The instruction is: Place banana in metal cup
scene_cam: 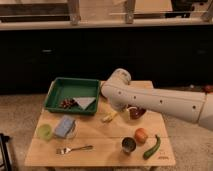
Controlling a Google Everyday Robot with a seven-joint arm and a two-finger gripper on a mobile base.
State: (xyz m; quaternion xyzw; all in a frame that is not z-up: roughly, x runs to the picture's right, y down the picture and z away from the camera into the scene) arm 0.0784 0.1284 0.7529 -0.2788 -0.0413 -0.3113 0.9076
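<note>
Now tool (116, 106) nr banana (108, 118); metal cup (128, 145) well apart.

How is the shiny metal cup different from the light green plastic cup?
The short silver-grey metal cup is shiny with a dark inside; the see-through light-green plastic cup is pale. The metal cup stands front right beside the round orange fruit; the green cup stands at the left edge. Both are small and upright. The robot's hand is by the pale-yellow banana, away from both.
</note>
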